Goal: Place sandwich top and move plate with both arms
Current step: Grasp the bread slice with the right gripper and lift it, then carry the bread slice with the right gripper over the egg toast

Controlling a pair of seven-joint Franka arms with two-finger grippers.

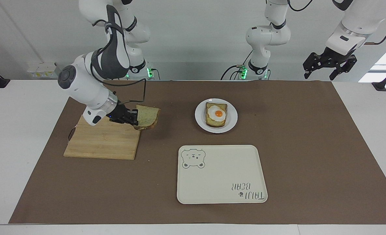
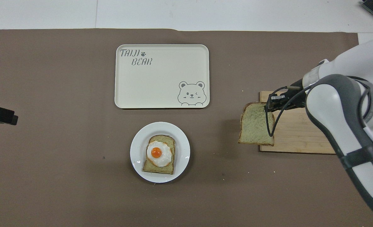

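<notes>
Pale sandwich top (image 1: 147, 117) hangs pinched in right tool (image 1: 134, 119), seemingly over wooden board's (image 1: 104, 141) edge.

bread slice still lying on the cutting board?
No: in the facing view the right gripper holds the sandwich top lifted clear of the cutting board, over its plate-side edge.

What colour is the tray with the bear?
The tray is cream with grey print, clearest in the overhead view.
</notes>
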